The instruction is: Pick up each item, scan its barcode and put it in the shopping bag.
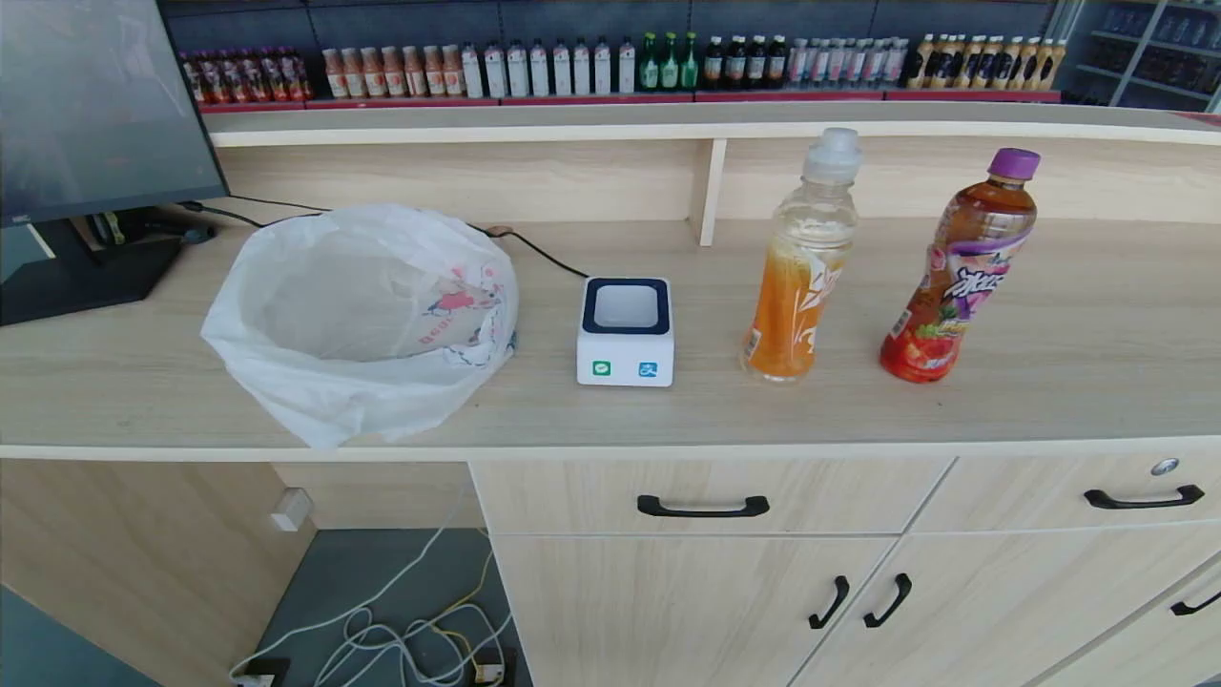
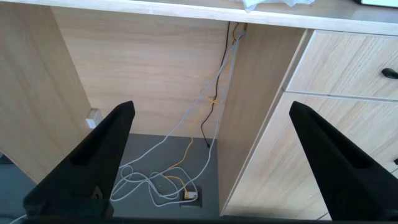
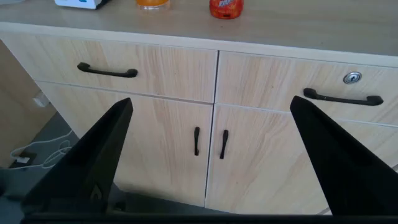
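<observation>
Left gripper [image 2: 210,106] and right gripper [image 3: 211,101] hang spread and empty in front of and higher than the counter [image 1: 1097,382], while orange bottle [image 1: 799,277] and red bottle [image 1: 959,277] stand upright right of the scanner [image 1: 626,331], liable to topple under an off-centre approach.

A pale wood-grain counter [image 1: 1097,334] ran ahead of and below both grippers. Ahead of the left gripper [image 2: 211,109] sat a white plastic shopping bag [image 1: 362,315]. Down and ahead of the right gripper [image 3: 211,104] stood a white box scanner [image 1: 625,332], a clear-capped orange drink bottle [image 1: 796,277] and a purple-capped red tea bottle [image 1: 959,277], each apart.
</observation>
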### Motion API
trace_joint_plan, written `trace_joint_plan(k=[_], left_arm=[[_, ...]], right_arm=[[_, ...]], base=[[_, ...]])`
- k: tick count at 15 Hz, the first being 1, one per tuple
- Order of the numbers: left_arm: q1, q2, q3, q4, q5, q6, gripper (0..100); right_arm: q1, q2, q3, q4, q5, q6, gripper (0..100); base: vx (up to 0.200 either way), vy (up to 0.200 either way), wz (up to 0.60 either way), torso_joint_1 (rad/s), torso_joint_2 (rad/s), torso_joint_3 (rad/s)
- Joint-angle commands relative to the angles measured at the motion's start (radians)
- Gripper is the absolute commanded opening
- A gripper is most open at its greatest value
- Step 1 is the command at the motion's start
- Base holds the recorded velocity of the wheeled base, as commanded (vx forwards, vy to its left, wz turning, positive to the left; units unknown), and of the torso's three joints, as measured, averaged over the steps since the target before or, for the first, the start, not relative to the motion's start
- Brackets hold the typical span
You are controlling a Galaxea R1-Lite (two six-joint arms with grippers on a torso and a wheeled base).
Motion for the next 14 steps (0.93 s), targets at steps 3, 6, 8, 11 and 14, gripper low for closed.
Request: trace_joint_plan(k=[3,6,8,11,14], left_arm=[[0.000,0.000,0.000,0.000,0.000,0.000,100],[0.000,0.000,0.000,0.000,0.000,0.000,100],[0.000,0.000,0.000,0.000,0.000,0.000,100],[0.000,0.000,0.000,0.000,0.000,0.000,100],[0.000,0.000,0.002,0.000,0.000,0.000,100]], right_arm=[[0.030,0.168,0.005,-0.094,0.001,-0.003,100],[0.030,0.293,0.006,-0.202,0.001,-0.023,100],[0.030,0.397,0.022,-0.337,0.001,-0.023,100],[0.061,0.575,0.011,-0.518,-0.001,-0.035,100],[0.115,0.787,-0.033,-0.688,-0.001,-0.047,100]], base=[[0.000,0.000,0.00,0.000,0.00,0.000],[0.000,0.000,0.00,0.000,0.00,0.000],[0.000,0.000,0.00,0.000,0.00,0.000],[0.000,0.000,0.00,0.000,0.00,0.000],[0.000,0.000,0.00,0.000,0.00,0.000]])
